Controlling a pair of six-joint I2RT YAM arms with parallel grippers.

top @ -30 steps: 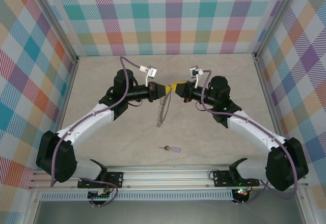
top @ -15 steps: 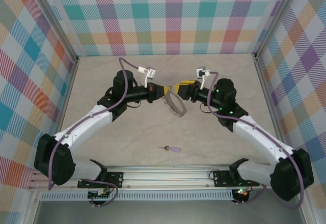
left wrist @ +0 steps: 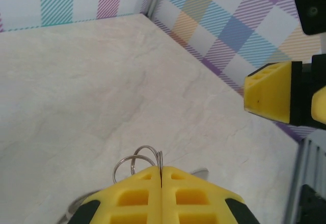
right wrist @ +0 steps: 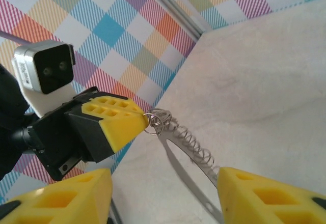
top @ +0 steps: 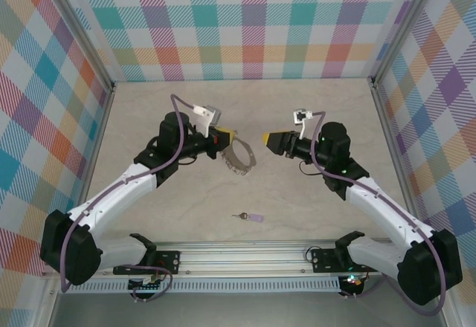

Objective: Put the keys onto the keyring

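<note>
Top view. The left gripper (top: pixel 223 135), with yellow wedge-shaped fingers on a black mount, sits left of the frame's centre. Its jaws are pressed together on the upper rim of the keyring (top: pixel 239 160), a large thin silvery-grey metal hoop edged with many small wire loops. The hoop hangs down and to the right of the fingertips, above the pale marbled table (top: pixel 149 104). The right gripper (top: pixel 269 141), of the same yellow and black build, lies right of centre. It points toward the hoop but is apart from it.

The keys (top: pixel 248 217), one tiny dark metal key joined to a small pale lilac oblong tag, lie flat on the table. They are in the lower middle of the frame, well apart from both grippers and near the aluminium rail (top: pixel 245 251).

Left wrist view. The two yellow fingers meet at the bottom centre with no gap, and wire loops of the hoop stand out just beyond their tips.

Right wrist view. The right gripper's own fingers stand wide apart in the lower corners, holding nothing. The hoop's band runs down between them from the closed left fingertips. The checked walls (top: pixel 253 22) enclose the scene.
</note>
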